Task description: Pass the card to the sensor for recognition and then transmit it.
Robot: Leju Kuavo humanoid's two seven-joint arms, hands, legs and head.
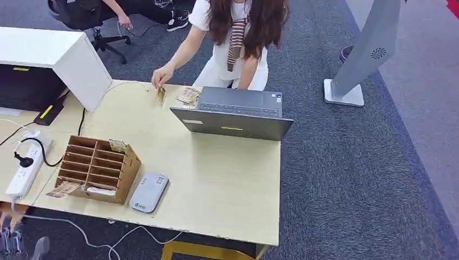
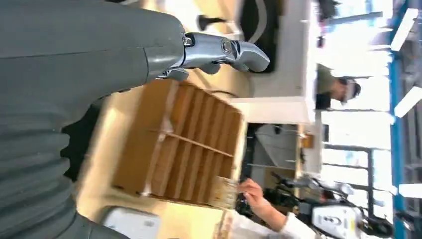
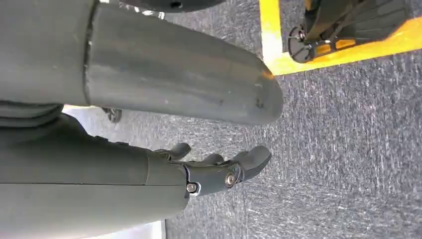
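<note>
Head view: card (image 1: 161, 95) at table (image 1: 227, 189) far edge; both hands (image 2: 219, 52) (image 3: 214, 172) empty, fingers apart

Even indoor light; left wrist view blurred, its background windows overexposed.

No text, number or brand name can be read anywhere. The grey card reader (image 1: 149, 191) on the table (image 1: 227, 184) carries a small pale mark near one corner, too small to make out. The grey floor stand (image 1: 364, 51) bears a round swirl emblem, and the laptop (image 1: 234, 115) lid has blurred stickers.
</note>
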